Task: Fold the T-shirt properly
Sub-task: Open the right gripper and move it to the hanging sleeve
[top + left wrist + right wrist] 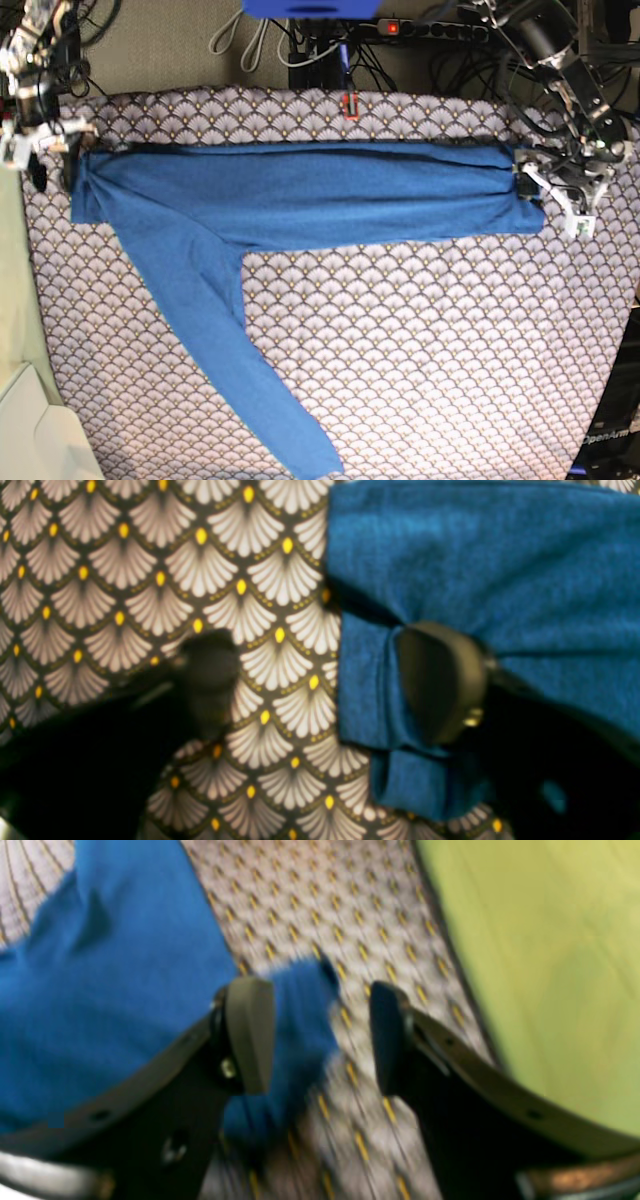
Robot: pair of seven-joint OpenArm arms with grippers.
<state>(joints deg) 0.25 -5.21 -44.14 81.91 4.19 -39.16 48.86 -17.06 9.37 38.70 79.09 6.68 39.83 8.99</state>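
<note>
Left wrist view: the left gripper has its jaws spread wide. One finger sits over the bare table cloth; the other rests on or just above the bunched edge of the T-shirt, which lies to that finger's side and beyond. Nothing is pinched between them. No writing shows here

Right wrist view: the right gripper is also parted, with a small blue corner of the T-shirt lying loose between the fingers, touching or just beside one of them. The rest of the cloth spreads off to that side. The view is blurred, so contact cannot be told for sure. A yellow-green surface lies past the other finger

Base view: the T-shirt is a long folded band stretched between the two claws, one sleeve trailing away across the table cloth. This looks like the release after a lengthwise fold. Next, the loose sleeve probably wants folding in, which calls for a fresh grasp near its end. At the frame's corner "OpenArm" can be read
</note>
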